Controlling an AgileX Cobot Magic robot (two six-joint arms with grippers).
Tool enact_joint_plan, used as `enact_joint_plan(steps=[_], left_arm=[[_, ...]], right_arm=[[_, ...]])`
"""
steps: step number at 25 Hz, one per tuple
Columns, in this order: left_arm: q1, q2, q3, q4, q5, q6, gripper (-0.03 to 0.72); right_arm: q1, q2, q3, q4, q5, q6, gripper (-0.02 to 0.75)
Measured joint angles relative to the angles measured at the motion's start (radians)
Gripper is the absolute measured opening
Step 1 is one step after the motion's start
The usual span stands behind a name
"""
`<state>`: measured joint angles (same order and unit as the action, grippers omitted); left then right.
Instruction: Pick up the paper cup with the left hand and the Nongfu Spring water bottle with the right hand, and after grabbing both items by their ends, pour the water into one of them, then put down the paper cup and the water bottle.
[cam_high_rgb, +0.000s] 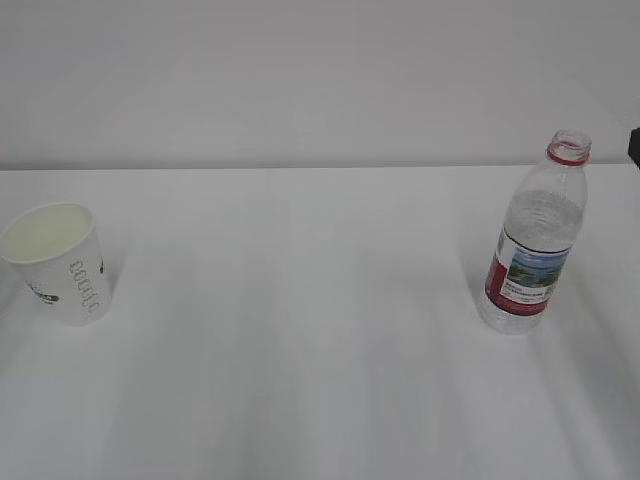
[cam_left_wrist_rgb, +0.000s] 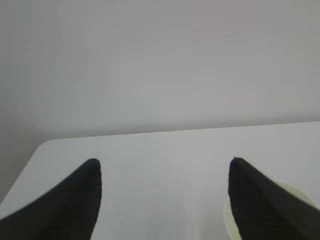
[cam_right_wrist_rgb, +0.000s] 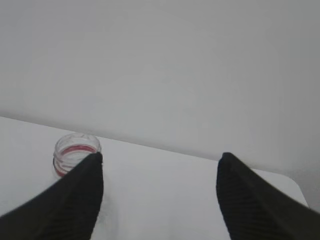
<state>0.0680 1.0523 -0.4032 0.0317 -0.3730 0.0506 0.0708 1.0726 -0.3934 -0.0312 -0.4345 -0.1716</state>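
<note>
Starting out: paper cup (cam_high_rgb: 58, 262) sitting far left on surface (cam_high_rgb: 300, 350), Nongfu Spring water bottle (cam_high_rgb: 535, 240) standing uncapped at right; left pincer (cam_left_wrist_rgb: 165, 200) and right pincer (cam_right_wrist_rgb: 160, 195) both hanging spread, pinching nothing; grabbing, pouring, putting down all pending

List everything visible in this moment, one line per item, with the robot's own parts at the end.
paper cup: one, white with cream inside, upright at the table's left side.
Nongfu Spring water bottle: one, clear with red label and neck ring, uncapped, upright at the right.
table: one, white, carrying both.
wall: pale grey, behind the table.
left hand: one, black fingers, open, cup rim behind its right finger.
right hand: one, black fingers, open, bottle mouth by its left finger.
</note>
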Motion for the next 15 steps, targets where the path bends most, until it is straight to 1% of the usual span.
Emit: enact_joint_plan(steps=[4,9,12,15], left_arm=[[0.0,0.024,0.111,-0.048,-0.166,0.0,0.579],[-0.002,0.039,0.176,-0.084,-0.243,0.0,0.579],[-0.046,0.064,0.209,-0.114,-0.29,0.0,0.579],[-0.123,0.082,0.229,-0.131,-0.323,0.0,0.579]], right_arm=[[0.0,0.0,0.075,0.015,-0.081,0.0,0.536],[0.0,0.0,0.174,0.045,-0.213,0.028,0.536],[0.0,0.0,0.217,0.052,-0.265,0.087,0.536],[0.0,0.0,0.259,0.031,-0.289,0.149,0.536]])
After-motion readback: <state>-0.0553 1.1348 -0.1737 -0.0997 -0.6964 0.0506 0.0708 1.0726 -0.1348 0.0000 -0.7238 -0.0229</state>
